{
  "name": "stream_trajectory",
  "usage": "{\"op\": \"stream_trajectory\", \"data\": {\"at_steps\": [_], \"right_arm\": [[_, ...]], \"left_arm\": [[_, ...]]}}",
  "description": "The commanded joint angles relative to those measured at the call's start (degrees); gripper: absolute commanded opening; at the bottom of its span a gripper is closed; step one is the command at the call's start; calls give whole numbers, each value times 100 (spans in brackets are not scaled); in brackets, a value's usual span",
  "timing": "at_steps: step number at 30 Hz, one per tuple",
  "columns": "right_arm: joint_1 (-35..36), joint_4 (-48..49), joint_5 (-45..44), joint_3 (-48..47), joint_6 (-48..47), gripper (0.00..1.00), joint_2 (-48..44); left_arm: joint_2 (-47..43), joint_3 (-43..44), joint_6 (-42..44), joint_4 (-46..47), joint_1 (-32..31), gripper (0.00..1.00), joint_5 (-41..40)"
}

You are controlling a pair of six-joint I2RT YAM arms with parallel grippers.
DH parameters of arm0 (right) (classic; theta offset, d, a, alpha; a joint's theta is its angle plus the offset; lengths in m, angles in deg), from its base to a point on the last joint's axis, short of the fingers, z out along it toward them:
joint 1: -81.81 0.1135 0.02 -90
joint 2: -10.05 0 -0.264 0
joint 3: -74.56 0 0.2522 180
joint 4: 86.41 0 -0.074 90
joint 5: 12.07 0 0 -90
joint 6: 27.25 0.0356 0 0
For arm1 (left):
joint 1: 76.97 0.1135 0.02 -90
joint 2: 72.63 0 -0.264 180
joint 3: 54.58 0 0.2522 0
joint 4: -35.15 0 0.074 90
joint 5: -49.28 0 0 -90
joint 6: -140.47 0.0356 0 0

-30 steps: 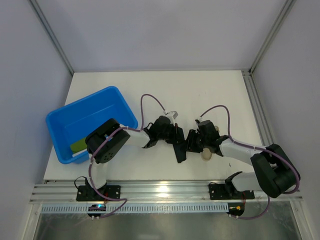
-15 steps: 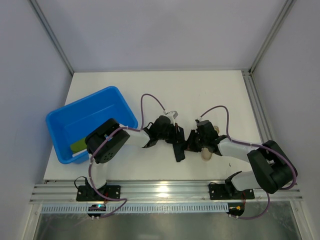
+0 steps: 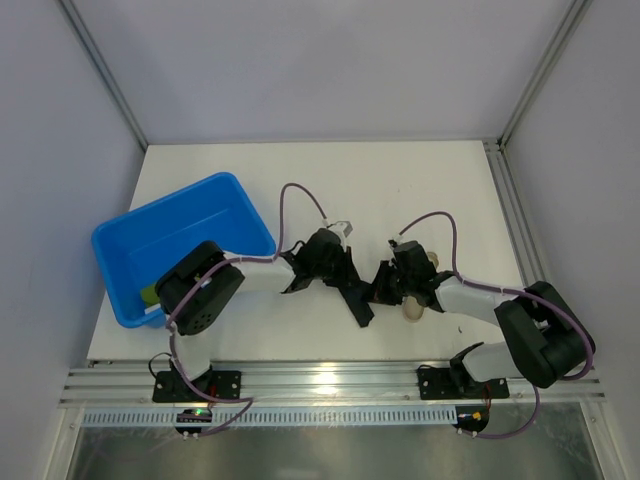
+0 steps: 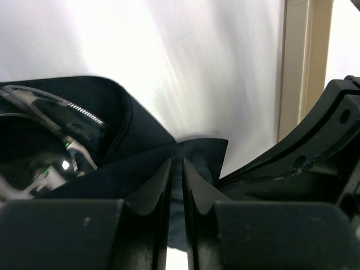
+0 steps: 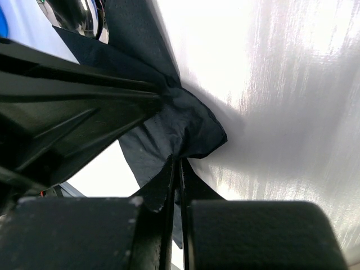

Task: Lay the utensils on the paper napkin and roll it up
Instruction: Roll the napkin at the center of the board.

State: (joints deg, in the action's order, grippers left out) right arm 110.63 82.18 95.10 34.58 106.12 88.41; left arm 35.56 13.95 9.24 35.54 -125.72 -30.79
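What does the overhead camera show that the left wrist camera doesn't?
Only overhead: the blue tub at the left and the beige cylinder near the right arm. Only left wrist: shiny cutlery tucked under a fold of the napkin, and the left gripper pinching that napkin's edge up close. Both: the black napkin lying on the white table.

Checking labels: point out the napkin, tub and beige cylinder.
napkin (image 4: 143, 140), left wrist view, folded upper layer.
tub (image 3: 175, 240), top view, bare floor.
cylinder (image 3: 412, 313), top view, near end.
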Motion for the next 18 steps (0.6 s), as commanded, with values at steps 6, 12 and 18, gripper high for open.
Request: {"op": "stream_trajectory", "data": {"at_steps": [6, 12, 18], "right_arm": [[19, -156, 76, -41, -189, 4, 29], [19, -200, 260, -111, -242, 4, -67], [19, -489, 480, -322, -67, 4, -216]], "left_arm": [[-1298, 43, 423, -1168, 15, 32, -773], [-2178, -62, 362, -1967, 15, 41, -1132], [-2925, -1080, -384, -1873, -46, 61, -1283]]}}
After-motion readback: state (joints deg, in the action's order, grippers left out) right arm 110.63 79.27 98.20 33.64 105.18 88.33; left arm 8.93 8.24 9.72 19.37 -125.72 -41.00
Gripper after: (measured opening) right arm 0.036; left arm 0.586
